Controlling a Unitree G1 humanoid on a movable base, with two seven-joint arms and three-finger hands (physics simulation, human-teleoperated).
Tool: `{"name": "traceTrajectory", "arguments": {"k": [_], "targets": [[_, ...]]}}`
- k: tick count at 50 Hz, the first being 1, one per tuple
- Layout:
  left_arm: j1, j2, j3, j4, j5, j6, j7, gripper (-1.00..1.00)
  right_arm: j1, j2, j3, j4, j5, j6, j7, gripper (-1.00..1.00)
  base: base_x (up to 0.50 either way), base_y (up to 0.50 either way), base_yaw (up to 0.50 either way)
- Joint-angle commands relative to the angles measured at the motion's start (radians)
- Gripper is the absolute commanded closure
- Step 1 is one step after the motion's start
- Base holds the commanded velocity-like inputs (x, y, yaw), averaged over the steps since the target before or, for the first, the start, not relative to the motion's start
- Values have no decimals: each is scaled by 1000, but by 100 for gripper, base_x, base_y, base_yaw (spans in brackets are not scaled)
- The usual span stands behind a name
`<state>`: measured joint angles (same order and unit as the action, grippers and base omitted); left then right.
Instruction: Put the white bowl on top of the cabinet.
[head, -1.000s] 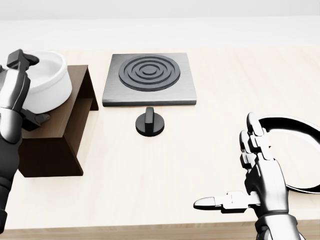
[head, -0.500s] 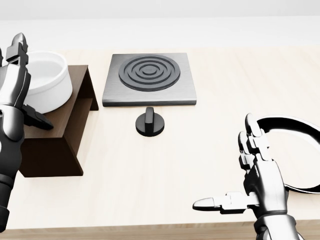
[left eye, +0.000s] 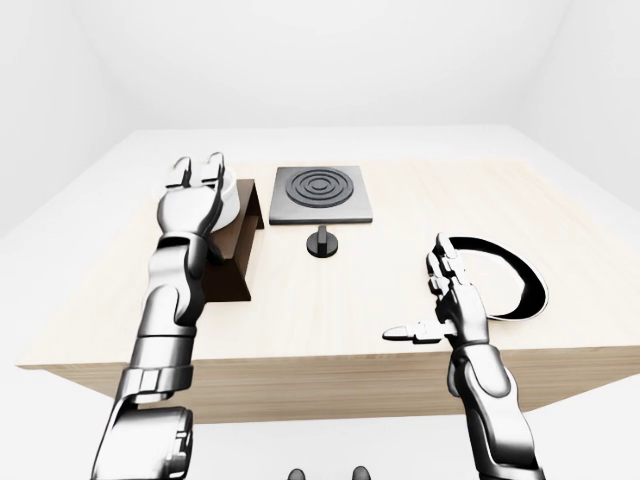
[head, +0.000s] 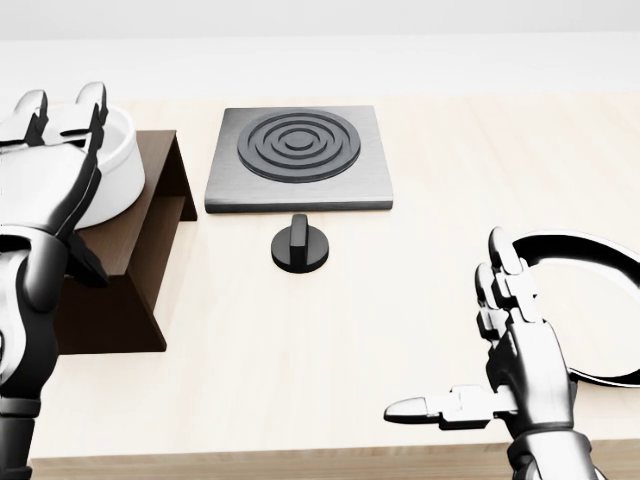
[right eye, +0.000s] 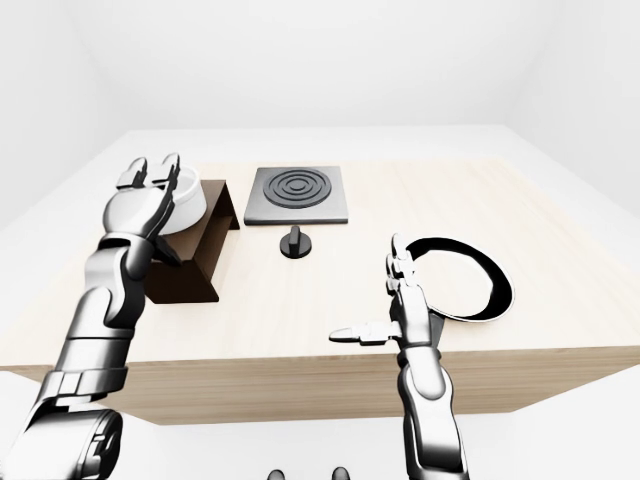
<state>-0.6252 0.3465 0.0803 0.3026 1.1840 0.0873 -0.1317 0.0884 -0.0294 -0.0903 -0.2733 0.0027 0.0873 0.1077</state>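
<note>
The white bowl (head: 118, 168) sits on top of the dark brown cabinet (head: 150, 235) at the left of the head view. My left hand (head: 55, 150) is open with its fingers spread. It stands over the bowl's near left side and hides most of it; I cannot tell whether it touches the bowl. My right hand (head: 470, 340) is open and empty at the lower right, thumb pointing left, just above the table.
A grey square hob (head: 297, 155) with black rings lies right of the cabinet, with a black knob (head: 300, 243) below it. A black-rimmed round plate (head: 585, 243) lies behind my right hand. The table's near edge (head: 300, 455) runs along the bottom.
My left hand has opened off the bowl's left rim, spread its fingers and turned its back to the camera. The bowl stays on the cabinet. The right hand is still.
</note>
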Motion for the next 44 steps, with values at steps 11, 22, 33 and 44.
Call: {"name": "traceTrajectory", "arguments": {"k": [11,22,33,44], "targets": [[158,-113,32,-399,367,0,-252,-100,5,2,5,4,-4,0,1,-100,0,0,0],[223,-217,30,-687,384,0,-250,-100,10,2,5,-4,-4,0,3,-100,0,0,0],[363,-354,-88,-923,132,0,-276,-100,2,1,6,11,-5,0,2,-100,0,0,0],[552,-392,-193,-1010,-299,0,-173,-100,-5,1,8,21,-7,0,0,-100,0,0,0]]}}
